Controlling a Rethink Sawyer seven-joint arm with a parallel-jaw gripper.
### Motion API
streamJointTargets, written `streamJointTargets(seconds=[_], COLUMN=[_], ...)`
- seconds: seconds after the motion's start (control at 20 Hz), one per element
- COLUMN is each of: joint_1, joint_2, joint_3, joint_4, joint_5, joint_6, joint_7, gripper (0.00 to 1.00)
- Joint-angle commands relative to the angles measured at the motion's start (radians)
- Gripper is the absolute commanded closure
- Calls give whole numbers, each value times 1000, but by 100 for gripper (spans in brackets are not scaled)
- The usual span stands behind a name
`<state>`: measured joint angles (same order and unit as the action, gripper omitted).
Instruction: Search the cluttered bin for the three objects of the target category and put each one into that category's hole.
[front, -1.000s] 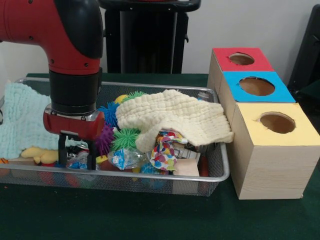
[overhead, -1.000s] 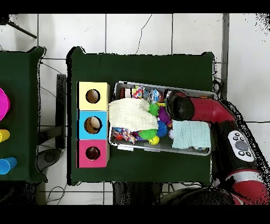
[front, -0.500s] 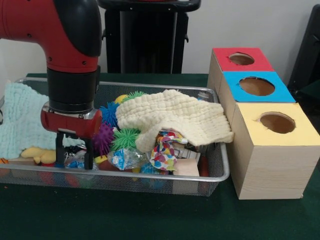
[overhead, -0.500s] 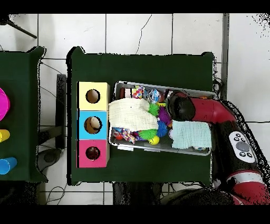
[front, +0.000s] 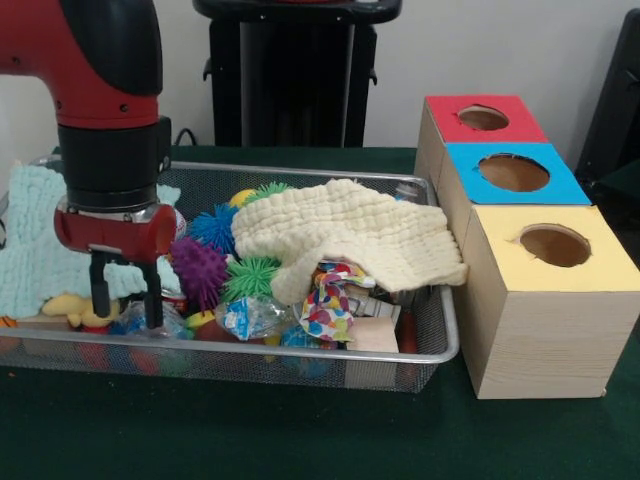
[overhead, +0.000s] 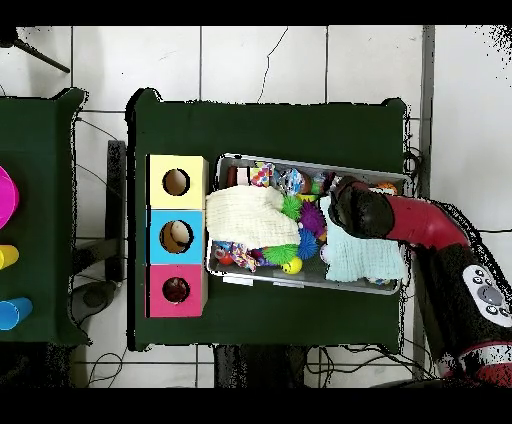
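Observation:
The wire-mesh bin (front: 330, 372) is full of clutter. My gripper (front: 126, 317) hangs inside its left end, near the front wall, with the fingers (front: 152, 295) apart and nothing between them. A yellow plush animal (front: 72, 308) lies just left of it, partly behind the left finger. The brown-orange and striped plush animals are hidden. The red-topped box's hole (front: 483, 118) is at the far end of the box row and also shows in the overhead view (overhead: 176, 290). In the overhead view the arm (overhead: 352, 207) covers the gripper.
A cream cloth (front: 350, 235) drapes over the bin's middle and a light-blue cloth (front: 35, 235) covers its left end. Purple (front: 198, 268), green (front: 250, 275) and blue (front: 213, 226) spiky balls and crinkly wrappers (front: 325, 300) lie between them. Blue-topped (front: 513, 172) and yellow-topped (front: 555, 245) boxes stand beside the bin.
In the front view the arm has moved left along the bin toward the yellow plush. The purple spiky ball it covered now shows. The gripper stays open.

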<state>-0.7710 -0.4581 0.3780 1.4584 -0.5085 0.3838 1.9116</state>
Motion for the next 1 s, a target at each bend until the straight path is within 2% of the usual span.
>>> streamJointTargets(seconds=[0.05, 0.4, 0.55, 0.8, 1.0], joint_1=[-44, -22, 6, 56, 13], joint_2=[26, 19, 11, 22, 33], joint_3=[106, 73, 27, -60, -15], joint_4=[144, 142, 128, 84, 100], joint_5=[-43, -45, -42, -84, -73], joint_6=[-4, 35, 77, 85, 58], joint_7=[-118, -75, -54, -39, -91], gripper=[0, 0, 0, 0, 0])
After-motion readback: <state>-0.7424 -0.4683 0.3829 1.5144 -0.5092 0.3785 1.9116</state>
